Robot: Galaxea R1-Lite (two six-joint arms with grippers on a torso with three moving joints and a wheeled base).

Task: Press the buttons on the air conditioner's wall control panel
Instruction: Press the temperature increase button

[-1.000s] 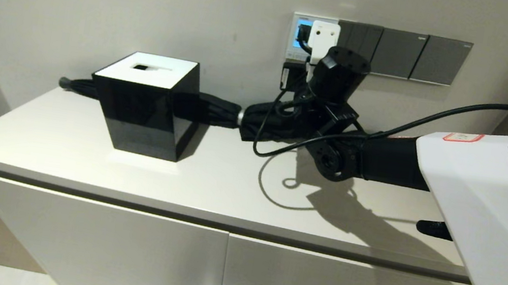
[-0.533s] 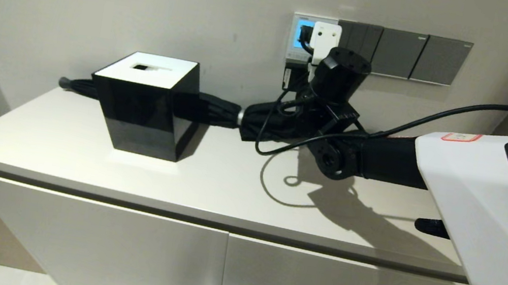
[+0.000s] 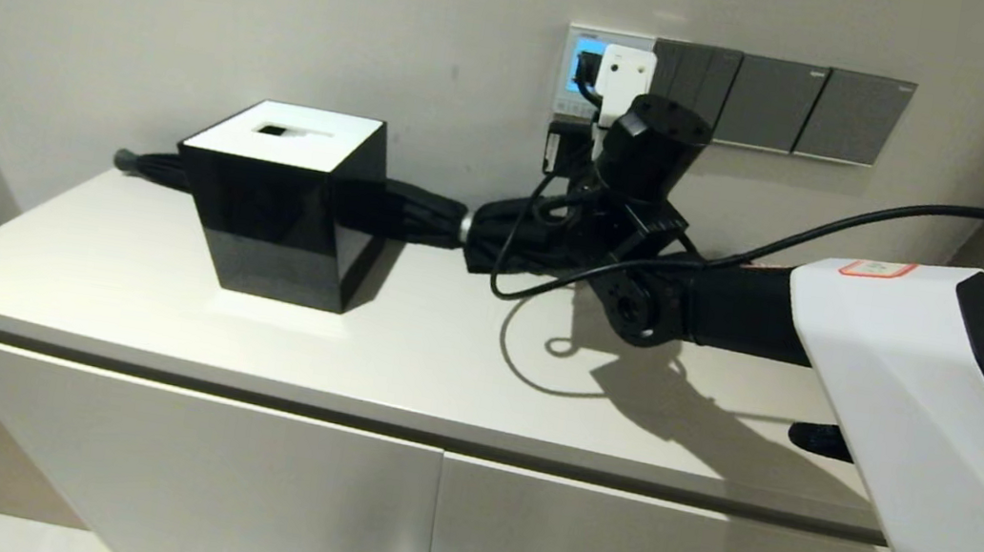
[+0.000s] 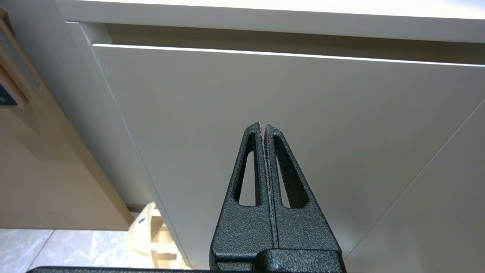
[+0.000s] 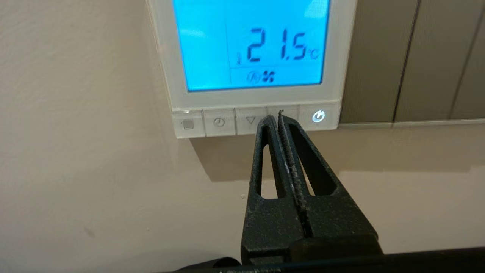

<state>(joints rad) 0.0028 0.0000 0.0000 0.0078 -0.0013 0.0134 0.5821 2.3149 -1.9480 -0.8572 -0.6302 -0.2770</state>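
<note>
The white-framed control panel (image 5: 343, 57) is on the wall, its light blue screen (image 5: 250, 41) reading 21.5 °C; in the head view the panel (image 3: 572, 61) is partly hidden by my right wrist. A row of light grey buttons (image 5: 219, 122) runs along its bottom edge; the rightmost one (image 5: 318, 116) has a glowing power symbol. My right gripper (image 5: 276, 116) is shut and empty, its tips over the button just left of the power one; whether they touch it I cannot tell. My left gripper (image 4: 263, 127) is shut, parked low before the cabinet door.
Dark grey switch plates (image 3: 776, 104) sit right of the panel. On the white cabinet top (image 3: 162, 297) stand a black tissue box (image 3: 281, 198) and a folded black umbrella (image 3: 433, 215) along the wall. My right arm (image 3: 899, 391) reaches over the cabinet's right side.
My right arm has shifted slightly left and toward the wall; the wrist still sits at about the same height against the panel. Nothing else has moved.
</note>
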